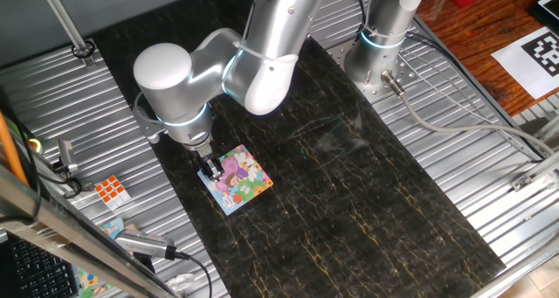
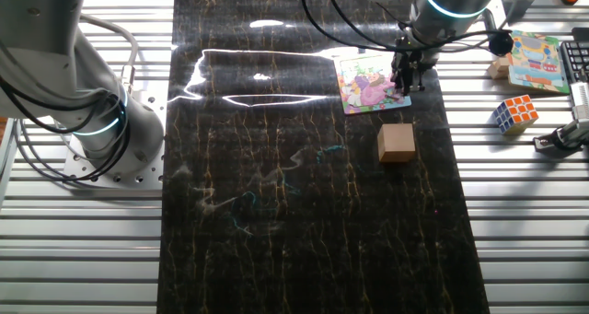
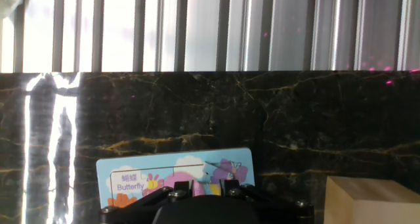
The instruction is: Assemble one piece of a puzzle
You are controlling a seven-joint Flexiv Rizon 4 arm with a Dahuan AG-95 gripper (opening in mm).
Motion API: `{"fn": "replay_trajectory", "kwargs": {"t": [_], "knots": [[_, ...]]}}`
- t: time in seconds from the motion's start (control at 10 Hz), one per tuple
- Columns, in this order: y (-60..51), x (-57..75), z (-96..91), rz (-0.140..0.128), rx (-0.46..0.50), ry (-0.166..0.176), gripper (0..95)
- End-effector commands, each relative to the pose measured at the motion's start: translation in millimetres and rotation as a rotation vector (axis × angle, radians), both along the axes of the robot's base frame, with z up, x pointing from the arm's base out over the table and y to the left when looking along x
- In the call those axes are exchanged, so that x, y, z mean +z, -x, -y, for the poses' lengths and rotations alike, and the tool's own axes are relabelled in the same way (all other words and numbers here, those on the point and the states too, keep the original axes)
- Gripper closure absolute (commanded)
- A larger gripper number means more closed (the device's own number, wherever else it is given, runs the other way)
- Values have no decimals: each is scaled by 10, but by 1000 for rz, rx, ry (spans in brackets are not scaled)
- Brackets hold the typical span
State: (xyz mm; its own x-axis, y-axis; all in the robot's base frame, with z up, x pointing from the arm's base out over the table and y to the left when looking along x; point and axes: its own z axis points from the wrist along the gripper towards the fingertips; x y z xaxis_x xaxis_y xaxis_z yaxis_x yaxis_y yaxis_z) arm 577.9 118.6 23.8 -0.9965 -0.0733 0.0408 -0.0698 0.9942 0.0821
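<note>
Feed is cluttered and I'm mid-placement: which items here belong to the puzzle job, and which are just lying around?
Belongs to the job:
- the puzzle on the dark mat
- the gripper, down at the puzzle's edge; the piece itself can't be made out

Just lying about:
- tan wooden block beside the puzzle
- colour cube on the metal slats
- second picture board at the table edge

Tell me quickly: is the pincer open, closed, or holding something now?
Pincer: down at the edge of the puzzle; nearly closed; whether it is holding the piece cannot be told.
</note>
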Motion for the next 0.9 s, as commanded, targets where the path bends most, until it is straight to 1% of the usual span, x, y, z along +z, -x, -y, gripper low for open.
{"fn": "replay_trajectory", "kwargs": {"t": [0.1, 0.2, 0.4, 0.8, 0.9], "knots": [[13, -33, -2, 4, -8, -1, 760], [15, -39, -3, 7, -7, 1, 760], [18, -55, -2, 29, 1, 11, 760], [16, -56, 3, 44, 9, 13, 760], [16, -58, 3, 50, 5, 12, 570]]}}
